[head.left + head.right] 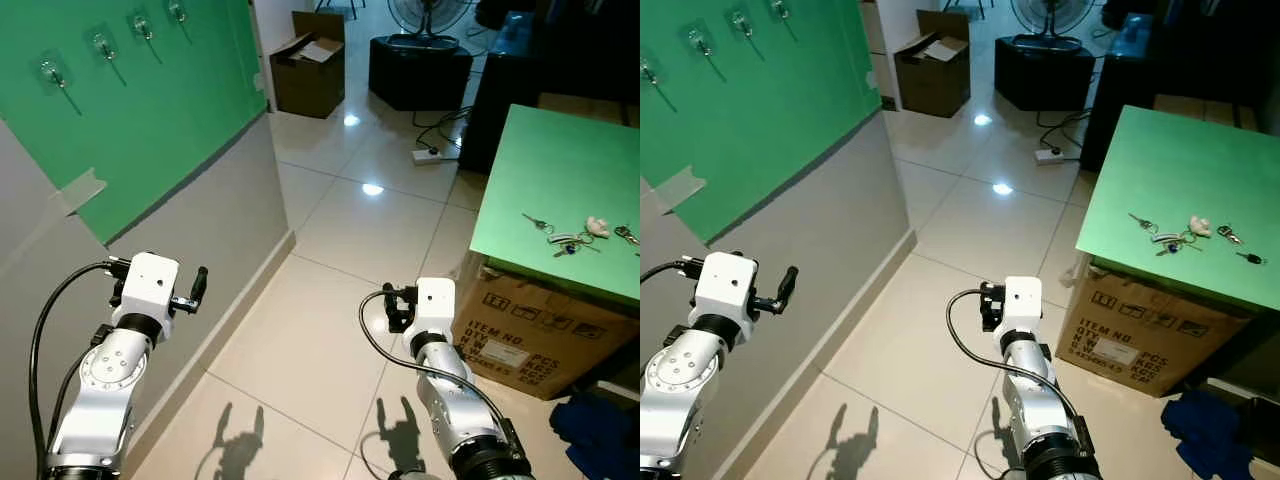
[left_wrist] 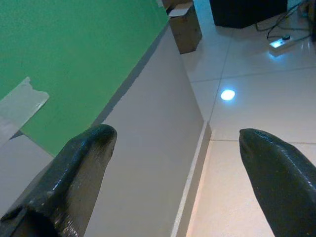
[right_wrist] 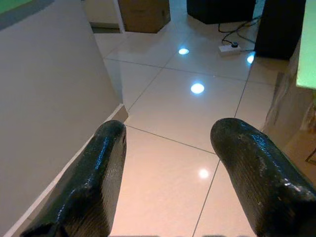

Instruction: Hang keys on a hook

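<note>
While the keys lie on the green table to our right, well apart from the wall hooks, we hold both the left gripper and right gripper wide open and empty. Fetching them seems next: we must turn toward the table.

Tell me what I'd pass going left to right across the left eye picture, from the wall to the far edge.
Hooks on the green wall panel → left pincer → open cardboard box on the floor → right pincer → green table → keys lying on it.
</note>
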You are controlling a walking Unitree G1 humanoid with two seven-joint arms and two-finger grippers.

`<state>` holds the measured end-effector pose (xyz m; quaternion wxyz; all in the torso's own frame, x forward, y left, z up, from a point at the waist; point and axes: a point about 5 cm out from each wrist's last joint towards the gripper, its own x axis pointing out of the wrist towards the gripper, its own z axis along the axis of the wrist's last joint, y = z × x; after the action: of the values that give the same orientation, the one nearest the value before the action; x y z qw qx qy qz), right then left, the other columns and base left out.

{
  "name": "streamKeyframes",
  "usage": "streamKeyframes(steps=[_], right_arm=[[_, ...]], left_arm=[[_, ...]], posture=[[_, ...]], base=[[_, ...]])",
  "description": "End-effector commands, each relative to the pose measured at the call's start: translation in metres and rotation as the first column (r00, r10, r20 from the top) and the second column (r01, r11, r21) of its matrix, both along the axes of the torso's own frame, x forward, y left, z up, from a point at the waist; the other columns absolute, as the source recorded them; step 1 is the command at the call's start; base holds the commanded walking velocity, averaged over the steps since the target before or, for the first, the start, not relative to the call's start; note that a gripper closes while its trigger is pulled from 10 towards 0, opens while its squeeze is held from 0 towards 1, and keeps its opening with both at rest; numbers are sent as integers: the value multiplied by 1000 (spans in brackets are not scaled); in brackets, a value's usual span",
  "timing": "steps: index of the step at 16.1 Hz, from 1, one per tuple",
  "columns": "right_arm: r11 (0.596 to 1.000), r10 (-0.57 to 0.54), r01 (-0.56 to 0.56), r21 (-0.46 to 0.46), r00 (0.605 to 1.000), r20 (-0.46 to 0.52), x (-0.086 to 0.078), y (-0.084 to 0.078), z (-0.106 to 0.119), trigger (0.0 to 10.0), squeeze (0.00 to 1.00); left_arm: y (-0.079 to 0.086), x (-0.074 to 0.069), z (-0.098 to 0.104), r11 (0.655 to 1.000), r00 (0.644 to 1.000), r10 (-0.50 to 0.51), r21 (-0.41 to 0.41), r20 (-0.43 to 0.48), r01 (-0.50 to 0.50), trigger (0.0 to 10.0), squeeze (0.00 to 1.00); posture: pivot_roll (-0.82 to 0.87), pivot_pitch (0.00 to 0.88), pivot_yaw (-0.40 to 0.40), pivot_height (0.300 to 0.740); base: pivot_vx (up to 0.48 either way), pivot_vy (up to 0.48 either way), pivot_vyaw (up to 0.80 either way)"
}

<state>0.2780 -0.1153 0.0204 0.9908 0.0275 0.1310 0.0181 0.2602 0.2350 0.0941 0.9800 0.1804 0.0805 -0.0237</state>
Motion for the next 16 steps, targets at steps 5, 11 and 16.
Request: streamKeyframes(steps=[5, 11, 16], right_arm=[[1000, -14, 14, -2, 1000, 3, 1, 2, -1, 10000, 0], [997, 27, -26, -68, 999, 20, 4, -14, 5, 10000, 0], [982, 112, -105, -158, 993, 33, 8, -34, 17, 10000, 0]], left_arm=[[8, 0, 6, 1000, 1000, 3, 20, 12, -3, 10000, 0], [-4, 3, -7, 997, 997, 69, -36, 34, -67, 10000, 0], [-27, 1, -31, 990, 995, 100, -106, 24, -97, 10000, 0]], posture=[[108, 0, 139, 740], [42, 0, 13, 740], [-41, 0, -106, 740]], base=[[0, 0, 0], [0, 0, 0], [0, 0, 0]])
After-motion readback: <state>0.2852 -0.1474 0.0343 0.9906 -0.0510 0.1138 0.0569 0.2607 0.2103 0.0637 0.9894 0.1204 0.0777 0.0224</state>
